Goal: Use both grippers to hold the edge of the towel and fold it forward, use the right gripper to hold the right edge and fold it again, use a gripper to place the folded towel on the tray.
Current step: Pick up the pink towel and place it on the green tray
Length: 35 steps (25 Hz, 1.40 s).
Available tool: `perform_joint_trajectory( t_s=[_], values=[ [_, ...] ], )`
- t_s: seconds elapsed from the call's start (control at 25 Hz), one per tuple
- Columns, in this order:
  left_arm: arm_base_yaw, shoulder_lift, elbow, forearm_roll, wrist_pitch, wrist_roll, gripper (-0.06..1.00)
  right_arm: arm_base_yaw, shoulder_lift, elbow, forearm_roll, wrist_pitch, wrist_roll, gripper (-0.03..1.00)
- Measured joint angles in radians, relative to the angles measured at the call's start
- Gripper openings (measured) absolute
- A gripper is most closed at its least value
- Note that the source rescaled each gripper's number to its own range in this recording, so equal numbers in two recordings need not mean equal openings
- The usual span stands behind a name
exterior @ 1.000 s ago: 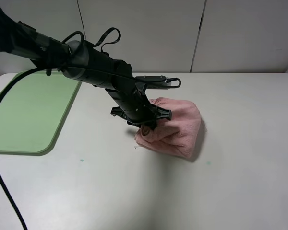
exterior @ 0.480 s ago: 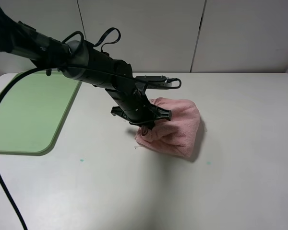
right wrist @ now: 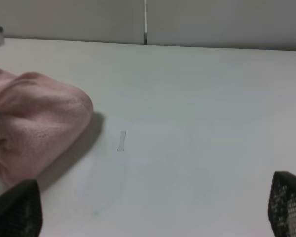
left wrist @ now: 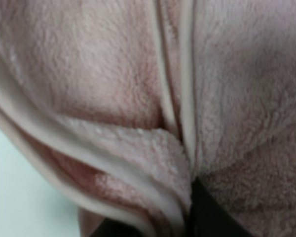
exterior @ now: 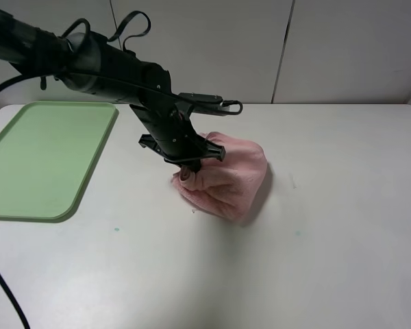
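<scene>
Grip: left gripper (exterior: pixel 190 166) was clamped on a bunched corner of the towel (exterior: pixel 227 179); in the left wrist view, pink pile and folded hems filled the frame, with only a dark finger tip (left wrist: pixel 207 212) showing at the pinch.
Other tool: right gripper (right wrist: pixel 153 210) was wide apart and holding nothing; its two mesh-faced tips sat at the frame corners, above bare table (right wrist: pixel 202 123). I could not see it in the exterior high view.
Towel position: near the table's middle, gathered into a lump, its lower part apparently on the surface and the gripped end raised. Well apart from the tray (exterior: pixel 34 161), which lay toward the left side of the table.
Step in hand, as I judged it: carrying the folded towel to the tray, with the folds already made.
Doing it well: I would have lifted until the trailing bulk cleared the table before travelling, since dragging could pull the layers open. Moving slowly sideways toward the tray, lowering until the bulk rested inside the rim, then releasing. The pinch looked small against the mass, so slipping was a risk.
Orientation: long axis hard to call in a bunched lump; roughly it ran from the gripped end, nearer the tray, away toward the table's right side and slightly back.
</scene>
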Motion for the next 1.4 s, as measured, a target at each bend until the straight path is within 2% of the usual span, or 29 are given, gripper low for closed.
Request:
perform_joint_trajectory(
  t_s=[0.48, 0.88, 1.4],
  values=[
    [0.092, -0.109, 0.043, 0.100, 0.080, 0.000, 0.12, 0.000, 0.000, 0.000, 0.003, 0.000, 0.000, 1.00],
    [0.242, -0.214, 0.171, 0.118, 0.076, 0.030, 0.12, 0.000, 0.000, 0.000, 0.008, 0.000, 0.000, 1.00],
    [0.409, -0.266, 0.179, 0.172, 0.107, 0.068, 0.12, 0.000, 0.000, 0.000, 0.011, 0.000, 0.000, 1.00]
  ],
)
